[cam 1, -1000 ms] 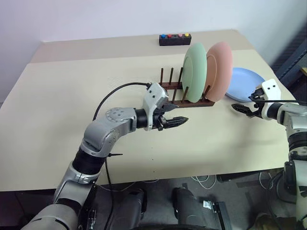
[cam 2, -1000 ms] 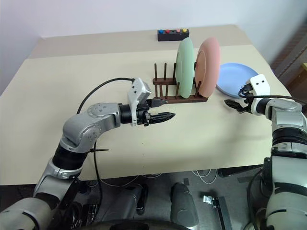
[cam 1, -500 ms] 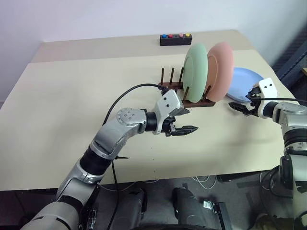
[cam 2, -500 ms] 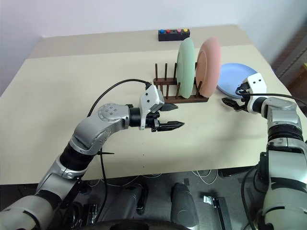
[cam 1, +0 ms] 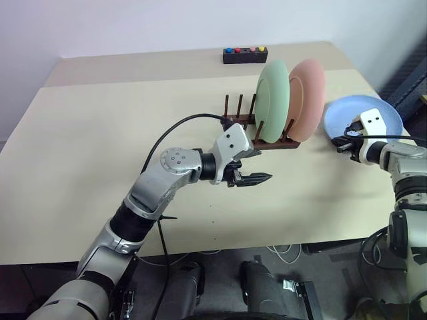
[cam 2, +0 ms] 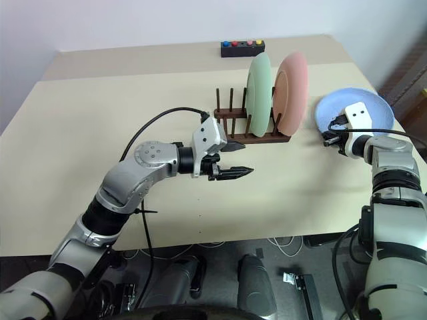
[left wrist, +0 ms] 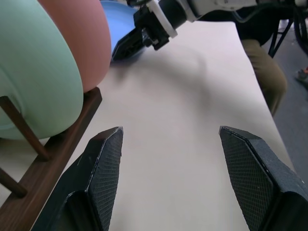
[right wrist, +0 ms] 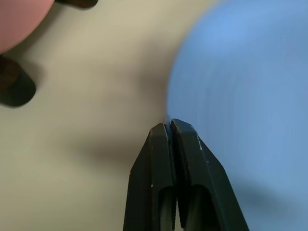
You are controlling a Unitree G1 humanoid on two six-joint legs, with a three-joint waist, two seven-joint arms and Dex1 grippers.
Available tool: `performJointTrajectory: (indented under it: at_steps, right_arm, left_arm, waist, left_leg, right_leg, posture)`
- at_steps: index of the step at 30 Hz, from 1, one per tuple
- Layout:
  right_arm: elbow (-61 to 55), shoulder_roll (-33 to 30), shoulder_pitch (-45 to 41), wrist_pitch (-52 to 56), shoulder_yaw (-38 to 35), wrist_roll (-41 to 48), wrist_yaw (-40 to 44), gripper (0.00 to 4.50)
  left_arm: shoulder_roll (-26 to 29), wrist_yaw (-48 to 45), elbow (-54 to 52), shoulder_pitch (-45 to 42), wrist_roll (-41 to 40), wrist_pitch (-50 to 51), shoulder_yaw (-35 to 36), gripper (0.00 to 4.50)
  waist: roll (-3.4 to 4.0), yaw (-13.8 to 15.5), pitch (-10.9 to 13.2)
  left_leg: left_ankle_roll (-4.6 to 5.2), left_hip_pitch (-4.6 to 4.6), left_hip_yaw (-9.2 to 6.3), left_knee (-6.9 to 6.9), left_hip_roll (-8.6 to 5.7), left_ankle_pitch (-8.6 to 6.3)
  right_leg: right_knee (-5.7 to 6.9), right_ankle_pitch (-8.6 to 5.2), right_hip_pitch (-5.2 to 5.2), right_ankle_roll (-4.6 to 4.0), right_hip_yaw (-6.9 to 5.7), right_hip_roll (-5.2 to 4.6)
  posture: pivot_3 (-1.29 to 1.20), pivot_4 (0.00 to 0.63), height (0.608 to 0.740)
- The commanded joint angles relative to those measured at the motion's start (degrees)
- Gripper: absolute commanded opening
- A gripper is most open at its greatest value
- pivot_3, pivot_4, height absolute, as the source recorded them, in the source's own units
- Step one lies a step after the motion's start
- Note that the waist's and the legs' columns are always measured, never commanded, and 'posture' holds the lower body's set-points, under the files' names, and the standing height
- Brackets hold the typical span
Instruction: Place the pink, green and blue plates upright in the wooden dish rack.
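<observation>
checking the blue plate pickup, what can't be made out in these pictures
- Whether the right end effector really pinches the blue plate: right wrist view, plate blurred, rim contact unclear.
- Which slots of the wooden dish rack hold the green plate and pink plate: eye views, plates hide the pegs.
</observation>
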Motion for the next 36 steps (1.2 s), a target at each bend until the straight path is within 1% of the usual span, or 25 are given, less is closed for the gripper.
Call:
performJointTrajectory:
  at_steps: [1,6,9,12,19,26,31,32,34,35,36]
  right_arm:
    - [0.18,-0.56,-1.45,-0.76,-0.36,-0.40,0.23,0.02]
    - [-0.48,-0.76,-1.62,-1.30,-0.71,-0.34,0.51,0.02]
    - [-0.71,-0.63,-2.63,0.28,-3.01,2.09,1.23,0.02]
    - [-1.96,-1.16,-2.84,1.10,-3.08,2.11,2.33,0.88]
    - [-4.09,-2.05,-2.71,0.70,-2.10,0.39,1.76,4.38]
    - [-1.05,-2.34,-1.33,1.51,-1.81,-0.99,0.76,4.38]
    - [0.38,-2.09,-1.00,2.83,-1.92,-1.28,-0.19,4.38]
    - [0.55,-2.07,-0.99,3.67,-2.07,-1.00,0.55,4.15]
    - [0.66,-2.04,-1.04,5.10,-2.34,-0.55,1.52,3.55]
    - [0.60,-2.09,-1.04,5.11,-2.31,-0.65,1.44,3.08]
    - [0.48,-2.13,-1.05,4.95,-2.29,-0.73,1.35,2.49]
  left_arm:
    - [-0.40,-0.37,-0.40,-0.88,0.04,-1.32,1.28,3.28]
    - [-1.20,-0.19,0.05,-0.83,0.08,-2.11,1.87,3.28]
    - [-2.02,-0.08,0.56,-1.08,-0.39,-2.74,2.72,3.28]
    - [-2.57,-0.36,1.42,-1.41,-0.52,-3.24,3.31,3.28]
    - [-3.29,-0.71,1.72,-1.27,-0.98,-2.74,4.10,3.28]
    - [-6.93,0.33,3.79,-2.82,-0.39,-1.82,2.96,3.28]
    - [-7.33,-0.24,2.98,-2.57,-0.80,-0.62,2.64,3.28]
    - [-7.22,-0.26,2.64,-2.47,-0.88,-0.34,2.67,3.28]
    - [-7.09,-0.26,2.23,-2.34,-1.10,0.17,2.87,3.28]
    - [-6.90,-0.47,2.10,-2.30,-1.11,0.08,2.94,3.28]
    - [-6.75,-0.53,2.08,-2.27,-1.19,0.19,3.17,3.28]
  waist:
    - [0.00,0.00,0.00]
    - [0.00,-0.01,0.00]
    - [0.00,-0.02,0.00]
    - [0.00,-0.10,0.00]
    - [0.00,-0.01,0.00]
    - [0.00,0.05,0.00]
    - [0.00,-0.12,0.00]
    - [0.00,-0.18,0.00]
    - [0.01,-0.17,0.00]
    - [0.01,-0.14,0.00]
    - [0.01,-0.13,0.00]
  left_leg:
    - [0.00,0.00,0.00,0.00,0.00,0.00]
    - [0.00,0.00,0.00,0.00,0.00,0.00]
    - [0.00,0.00,0.00,0.00,0.00,0.00]
    - [0.00,0.00,0.00,0.00,0.00,0.00]
    - [0.00,0.00,0.00,0.01,0.00,0.00]
    - [0.00,-0.01,0.00,0.02,-0.01,0.00]
    - [0.00,0.00,0.01,0.01,0.00,0.00]
    - [0.00,0.00,0.01,0.01,0.00,0.00]
    - [0.00,0.00,0.01,0.01,0.00,0.00]
    - [0.00,0.00,0.01,0.01,0.00,0.00]
    - [0.00,0.00,0.01,0.01,0.00,0.00]
  right_leg:
    - [0.00,0.00,0.00,0.00,0.00,0.00]
    - [0.01,0.00,0.00,0.00,0.00,0.00]
    - [0.01,0.00,0.00,0.00,0.00,0.00]
    - [0.01,0.00,0.00,0.00,0.00,0.00]
    - [0.01,0.00,0.00,0.00,0.00,0.00]
    - [0.01,0.00,0.00,0.00,0.00,0.00]
    - [0.02,0.00,0.00,0.00,0.00,0.00]
    - [0.03,0.00,0.00,0.00,0.00,0.00]
    - [0.03,0.00,0.00,0.00,0.00,0.00]
    - [0.03,0.00,0.00,0.00,0.00,0.00]
    - [0.03,0.00,0.00,0.00,0.00,0.00]
  posture:
    - [0.00,0.150,0.740]
    - [0.00,0.150,0.740]
    - [0.00,0.150,0.740]
    - [0.00,0.150,0.740]
    - [0.00,0.150,0.740]
    - [0.00,0.150,0.740]
    - [0.00,0.150,0.740]
    - [0.00,0.150,0.740]
    - [0.00,0.150,0.740]
    - [0.00,0.150,0.740]
    - [0.00,0.150,0.740]
